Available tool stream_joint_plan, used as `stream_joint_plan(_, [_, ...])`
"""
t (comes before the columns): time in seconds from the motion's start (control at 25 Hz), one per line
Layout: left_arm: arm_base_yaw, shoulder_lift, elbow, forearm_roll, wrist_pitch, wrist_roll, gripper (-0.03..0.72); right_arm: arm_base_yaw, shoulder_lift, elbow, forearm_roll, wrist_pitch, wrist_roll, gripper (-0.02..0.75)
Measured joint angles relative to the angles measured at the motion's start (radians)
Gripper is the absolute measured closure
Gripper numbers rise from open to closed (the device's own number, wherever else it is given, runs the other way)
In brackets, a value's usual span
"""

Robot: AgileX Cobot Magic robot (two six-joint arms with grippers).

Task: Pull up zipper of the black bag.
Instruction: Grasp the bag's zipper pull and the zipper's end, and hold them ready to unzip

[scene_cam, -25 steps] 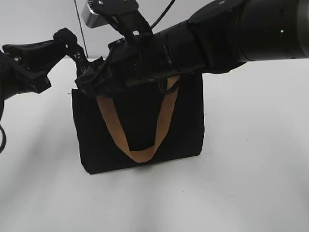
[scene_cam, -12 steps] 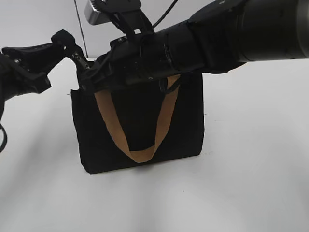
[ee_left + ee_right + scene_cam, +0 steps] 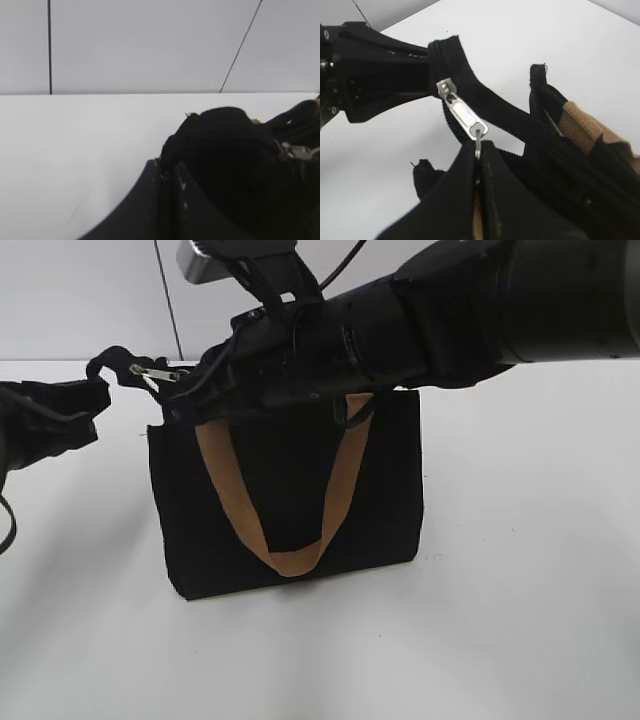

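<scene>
Right wrist – zipper [image 3: 462,114] btwn grippers

Lighting's bright and flat, soft shadows under the black bag [image 3: 290,490] on the white table [image 3: 520,590]. Left wrist view looks soft and murky up close; dark parts lose detail.

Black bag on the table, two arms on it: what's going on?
Both arms are working the black bag, which stands upright on the white table. The left gripper is shut on the loose end of the zipper tape, holding it out past the bag's left corner. The right gripper is shut on the ring of the zipper pull. The slider sits near the left-gripper end. The tan strap hangs down the bag's front.
</scene>
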Motion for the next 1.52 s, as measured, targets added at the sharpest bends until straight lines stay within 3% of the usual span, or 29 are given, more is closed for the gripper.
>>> stream_joint_plan(0.44, [0.000,-0.067,0.000,-0.008,0.182,0.000,0.681,0.000,0.000,0.000,-0.051,-0.025,0.000,0.738])
stream_joint_plan(1.08, [0.000,-0.228,0.000,-0.008,0.290,0.000,0.681,0.000,0.000,0.000,-0.059,-0.008,0.000,0.738])
stream_joint_plan(1.52, [0.000,-0.232,0.000,-0.008,0.371,0.000,0.683,0.000,0.000,0.000,-0.148,-0.023,-0.001,0.738])
